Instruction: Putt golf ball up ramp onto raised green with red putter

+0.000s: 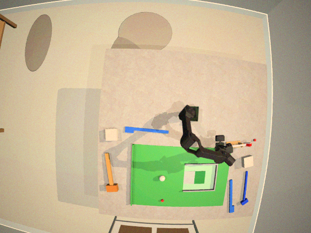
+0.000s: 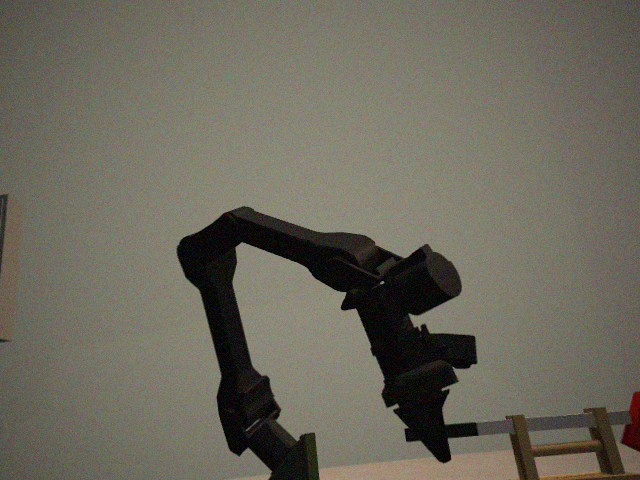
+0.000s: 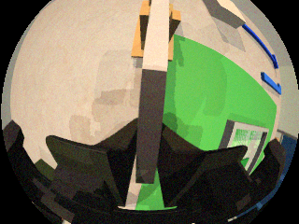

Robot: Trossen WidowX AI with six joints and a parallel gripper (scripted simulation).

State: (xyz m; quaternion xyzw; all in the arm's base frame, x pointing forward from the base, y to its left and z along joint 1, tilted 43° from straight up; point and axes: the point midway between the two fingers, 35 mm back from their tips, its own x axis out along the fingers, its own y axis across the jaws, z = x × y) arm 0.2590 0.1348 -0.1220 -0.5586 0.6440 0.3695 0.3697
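Note:
The red putter [image 1: 248,144] [image 2: 558,421] [image 3: 152,103] has a red head, a pale shaft and a dark grip. Its shaft rests across the wooden rack [image 1: 233,142] [image 2: 566,448]. My gripper [image 2: 436,435] [image 3: 146,122] is shut on the dark grip, near the handle's end; the arm mostly hides the fingers in the top view. The white golf ball [image 1: 162,178] lies on the green mat [image 1: 148,155], left of the walled enclosure. A pale ramp [image 1: 188,177] leads to the raised green [image 1: 199,176] inside the enclosure's dark-edged walls.
Blue clubs lie above the mat [image 1: 150,130] and at its right [image 1: 231,192] [image 1: 245,185]. An orange mallet [image 1: 109,170] lies left. Pale blocks [image 1: 111,134] [image 1: 247,161] stand at both sides. Small red cubes are on the mat [image 1: 162,200] and beyond the putter head [image 1: 254,140].

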